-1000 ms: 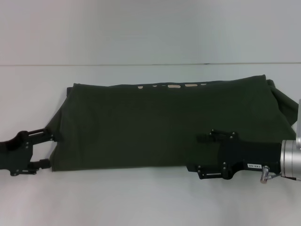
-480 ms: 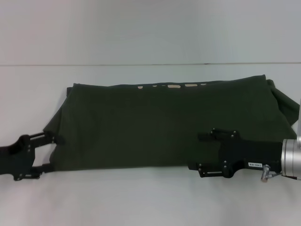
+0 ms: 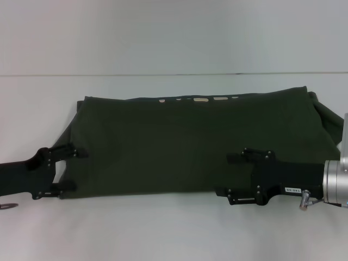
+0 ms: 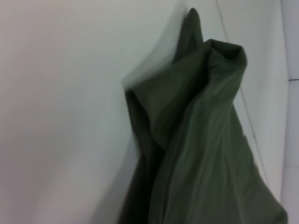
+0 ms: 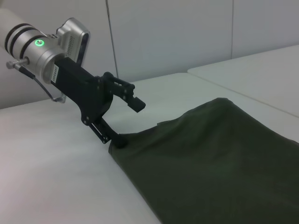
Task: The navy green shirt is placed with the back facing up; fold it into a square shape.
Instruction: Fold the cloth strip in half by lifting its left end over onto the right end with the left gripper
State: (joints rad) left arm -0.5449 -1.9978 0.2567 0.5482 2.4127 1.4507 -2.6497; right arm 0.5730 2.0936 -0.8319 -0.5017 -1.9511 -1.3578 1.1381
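The navy green shirt (image 3: 185, 141) lies folded into a long band across the white table, plain side up. Bits of cream lettering (image 3: 201, 100) peek out along its far edge. My left gripper (image 3: 68, 169) is open at the shirt's left end, one finger over the cloth and the other at the near left corner. The right wrist view shows the left gripper (image 5: 128, 122) with its lower finger touching the shirt (image 5: 224, 158) at that corner. My right gripper (image 3: 232, 175) is open over the near edge, right of the middle. The left wrist view shows bunched shirt cloth (image 4: 201, 140) and white table.
The white table (image 3: 163, 234) extends in front of the shirt and behind it up to a seam line (image 3: 163, 74). The shirt's right end (image 3: 329, 122) bunches up near the right arm's silver wrist (image 3: 334, 182).
My left gripper has moved right and a little away from me, from beside the shirt's left end onto it. The right gripper has barely moved.
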